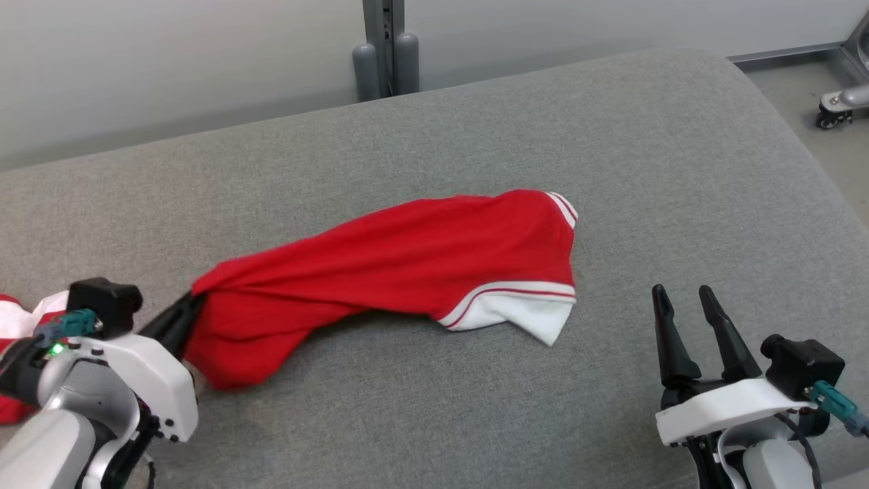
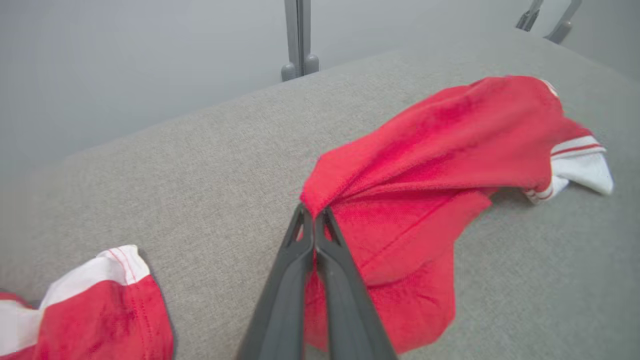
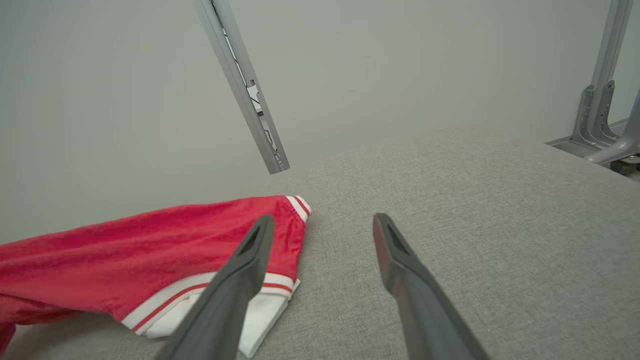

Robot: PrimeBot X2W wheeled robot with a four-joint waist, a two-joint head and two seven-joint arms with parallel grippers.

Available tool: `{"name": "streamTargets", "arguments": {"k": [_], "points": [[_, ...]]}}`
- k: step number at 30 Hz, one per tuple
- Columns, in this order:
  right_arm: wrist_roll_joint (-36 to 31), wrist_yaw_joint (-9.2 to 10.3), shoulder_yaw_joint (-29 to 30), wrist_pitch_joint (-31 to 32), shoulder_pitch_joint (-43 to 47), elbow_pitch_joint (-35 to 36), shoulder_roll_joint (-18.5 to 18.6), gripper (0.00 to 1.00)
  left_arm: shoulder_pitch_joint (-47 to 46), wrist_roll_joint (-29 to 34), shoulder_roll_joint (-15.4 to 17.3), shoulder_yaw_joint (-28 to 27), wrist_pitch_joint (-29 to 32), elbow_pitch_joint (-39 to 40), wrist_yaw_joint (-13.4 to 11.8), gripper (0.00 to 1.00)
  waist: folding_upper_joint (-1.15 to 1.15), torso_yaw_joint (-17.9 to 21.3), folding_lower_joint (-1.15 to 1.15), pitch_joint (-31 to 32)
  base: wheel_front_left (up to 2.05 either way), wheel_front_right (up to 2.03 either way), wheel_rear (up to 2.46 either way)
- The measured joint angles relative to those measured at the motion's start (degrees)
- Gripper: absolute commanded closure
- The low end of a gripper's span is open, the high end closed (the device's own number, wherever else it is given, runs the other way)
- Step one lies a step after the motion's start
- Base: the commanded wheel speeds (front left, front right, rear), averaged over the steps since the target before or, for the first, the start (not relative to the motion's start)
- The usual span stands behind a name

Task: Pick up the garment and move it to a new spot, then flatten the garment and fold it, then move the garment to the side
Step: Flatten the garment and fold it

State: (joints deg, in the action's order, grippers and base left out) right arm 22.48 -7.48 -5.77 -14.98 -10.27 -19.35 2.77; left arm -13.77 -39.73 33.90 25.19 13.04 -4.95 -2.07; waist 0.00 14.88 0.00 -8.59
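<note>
The garment (image 1: 407, 265) is red with white, red-striped trim and lies stretched across the grey cushion, bunched at its left end. My left gripper (image 1: 193, 299) is shut on that bunched left end; the left wrist view shows its tips (image 2: 315, 215) pinching a fold of the garment (image 2: 440, 160), which rises slightly there. My right gripper (image 1: 682, 299) stands open at the lower right, a short way right of the garment's white hem. In the right wrist view its fingers (image 3: 260, 235) are spread apart, with nothing between them, and the garment (image 3: 150, 260) lies to their left.
A second red and white cloth (image 1: 20, 319) lies at the far left, also low left as the cloth (image 2: 100, 310) in the left wrist view. The grey cushion (image 1: 611, 149) ends at a wall with a metal post (image 1: 383, 47). A wheeled stand (image 1: 838, 109) is on the floor at right.
</note>
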Motion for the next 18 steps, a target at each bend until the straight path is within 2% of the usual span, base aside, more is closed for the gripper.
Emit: {"name": "streamTargets", "arguments": {"k": [2,6,7,8,9,14,18], "points": [[-0.1,0.0,0.0,0.0,0.0,0.0,0.0,0.0,-0.7,1.8,0.7,-0.8,-1.2,0.3,-2.0,1.0,0.0,0.0,0.0,-0.2,0.0,0.0,0.0],[-0.3,0.0,-0.2,0.0,-0.1,-0.3,0.0,0.0,0.4,1.4,-0.7,1.5,0.5,-0.1,-2.0,1.0,0.0,0.0,0.0,-0.5,0.0,0.0,0.0],[-0.3,0.0,-0.3,0.0,-0.1,-0.4,0.0,0.0,1.0,1.3,-1.1,2.0,1.1,-0.8,-2.0,0.85,0.0,0.0,0.0,-0.5,0.0,0.0,0.0],[-0.3,0.0,-0.3,0.0,-0.1,-0.6,0.0,0.0,1.7,1.0,-1.5,2.5,1.1,-1.5,-1.9,0.14,0.0,-0.1,0.0,-0.6,0.0,0.0,0.0],[-0.3,0.0,-0.3,0.0,-0.1,-0.8,0.0,0.0,2.1,0.8,-2.0,2.8,1.1,-2.2,-1.9,0.0,0.0,-0.2,0.0,-0.6,0.0,0.0,0.0],[-0.3,0.0,-0.1,0.0,-0.1,-1.5,0.0,0.0,3.5,0.2,-4.2,2.6,-2.7,-4.1,-2.0,0.0,0.0,-1.2,0.0,-0.4,0.0,0.0,0.0],[-0.3,0.0,0.1,0.0,0.0,-1.6,0.0,0.0,4.5,1.2,-4.9,0.3,-11.1,-3.2,-2.6,0.0,0.0,-2.6,0.0,0.1,0.0,0.0,0.0]]}}
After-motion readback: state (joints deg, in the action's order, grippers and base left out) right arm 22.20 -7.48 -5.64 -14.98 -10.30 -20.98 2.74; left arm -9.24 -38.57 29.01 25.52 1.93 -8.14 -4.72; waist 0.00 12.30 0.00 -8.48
